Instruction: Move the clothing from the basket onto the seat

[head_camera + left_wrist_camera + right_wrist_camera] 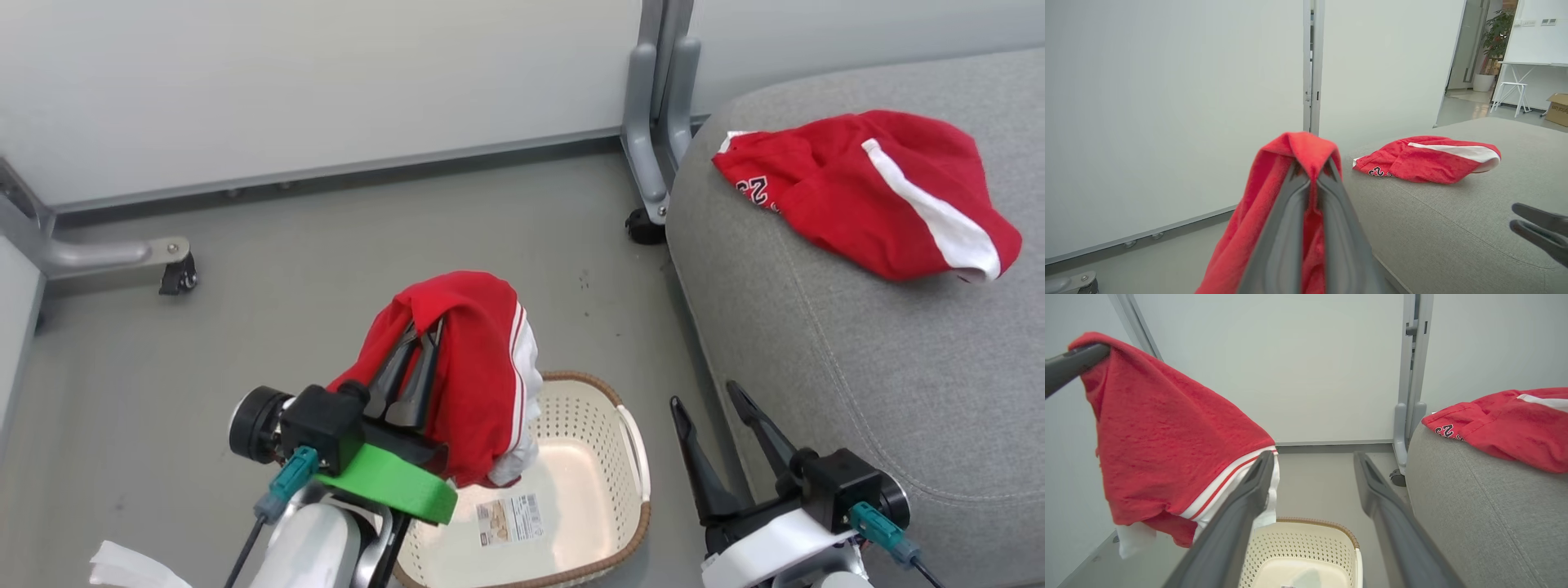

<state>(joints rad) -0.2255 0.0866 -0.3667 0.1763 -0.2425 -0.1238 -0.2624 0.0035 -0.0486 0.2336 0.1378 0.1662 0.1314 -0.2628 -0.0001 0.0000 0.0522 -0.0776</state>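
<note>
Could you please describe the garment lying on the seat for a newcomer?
Find the large grey fabric seat cushion on the right. On it lies a red garment with a broad white stripe. Unlike the other red garment, held in the left claw, it bears dark number print.

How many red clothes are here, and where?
2. One red garment hangs from the left gripper over the basket; the other garment lies on the seat. Part of the basket is hidden.

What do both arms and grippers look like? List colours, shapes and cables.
Left gripper: two long, tapered dark-grey fingers, black housing, bright green collar, teal plug on a dark cable, pale forearm. Right gripper: same fingers, housing and teal plug, but a white collar.
</note>
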